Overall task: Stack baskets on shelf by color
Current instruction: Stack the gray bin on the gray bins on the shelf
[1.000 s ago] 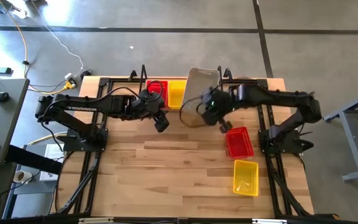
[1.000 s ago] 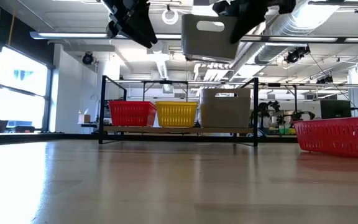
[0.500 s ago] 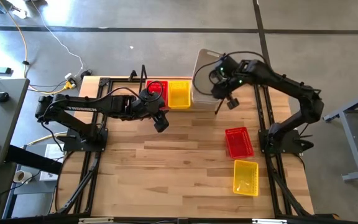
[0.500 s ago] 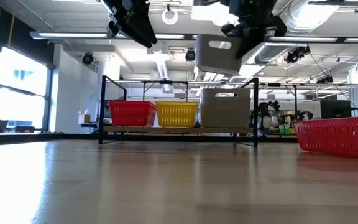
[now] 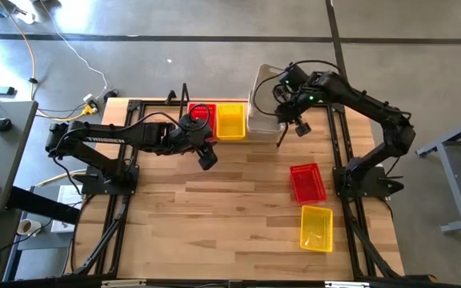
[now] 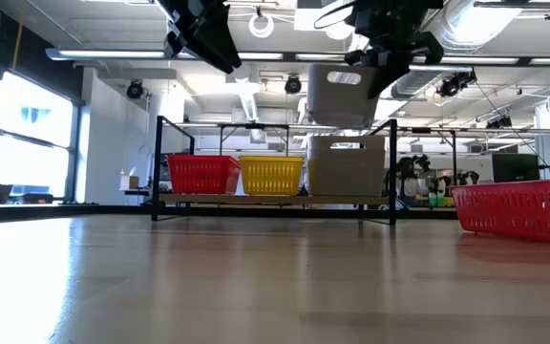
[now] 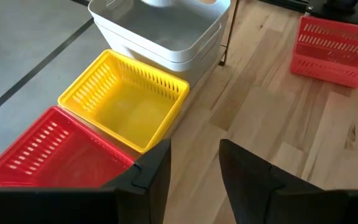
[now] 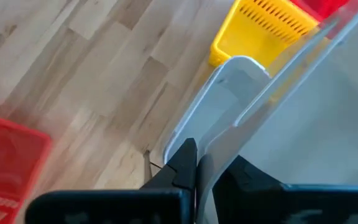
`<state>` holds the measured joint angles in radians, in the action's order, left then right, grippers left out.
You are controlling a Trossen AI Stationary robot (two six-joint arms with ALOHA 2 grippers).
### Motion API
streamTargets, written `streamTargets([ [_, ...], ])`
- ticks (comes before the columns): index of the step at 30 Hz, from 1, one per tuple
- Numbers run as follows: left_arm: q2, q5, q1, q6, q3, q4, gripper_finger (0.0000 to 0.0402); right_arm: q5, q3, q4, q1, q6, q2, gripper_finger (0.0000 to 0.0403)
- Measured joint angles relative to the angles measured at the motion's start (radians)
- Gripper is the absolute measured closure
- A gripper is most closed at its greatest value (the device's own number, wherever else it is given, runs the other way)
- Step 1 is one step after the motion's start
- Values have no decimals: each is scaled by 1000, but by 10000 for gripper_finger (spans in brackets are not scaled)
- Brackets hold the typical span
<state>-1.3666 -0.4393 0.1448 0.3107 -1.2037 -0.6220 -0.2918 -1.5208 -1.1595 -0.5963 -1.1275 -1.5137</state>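
My right gripper (image 5: 283, 102) is shut on a grey-white basket (image 6: 344, 96) and holds it in the air over the shelf's (image 6: 275, 199) right end. There a grey-white basket stack (image 6: 347, 167) stands, next to a yellow basket (image 5: 229, 122) and a red basket (image 5: 202, 118). My left gripper (image 5: 207, 157) hangs open above the table just in front of the shelf. In the left wrist view it (image 7: 194, 165) looks over the red basket (image 7: 55, 149), the yellow basket (image 7: 126, 102) and the grey-white stack (image 7: 160, 31). My right gripper pinches the grey-white basket's side wall at the rim (image 8: 211, 140), one finger (image 8: 185, 163) on each face of the wall. It comes from above on the basket's right side (image 5: 277, 96). The basket is lifted clear and about level above the stack.
A red basket (image 5: 307, 182) and a yellow basket (image 5: 316, 227) stand on the table's right half, near the right arm's base. The red one shows at the right edge of the low view (image 6: 518, 208). Bare wood lies across the table's middle and left.
My right gripper has carried the grey-white basket from in front of the shelf toward the far edge, over the shelf's right end. The basket has gone from tipped to about level and has come down toward the stack. The left arm has kept still.
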Motion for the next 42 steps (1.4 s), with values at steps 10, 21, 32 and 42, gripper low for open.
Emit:
streamTargets([
  [10, 0, -4, 0, -53, 0, -1, 275, 86, 0, 2, 6, -4, -51, 387],
  [21, 0, -21, 0, -53, 0, -1, 275, 139, 0, -43, 24, -154, -52, 387],
  [32, 0, -18, -1, -52, 0, -1, 275, 115, 0, -67, 30, -156, -63, 387],
  [42, 0, -17, -1, -52, 0, -5, 275, 186, 0, -63, 54, -156, -128, 387],
])
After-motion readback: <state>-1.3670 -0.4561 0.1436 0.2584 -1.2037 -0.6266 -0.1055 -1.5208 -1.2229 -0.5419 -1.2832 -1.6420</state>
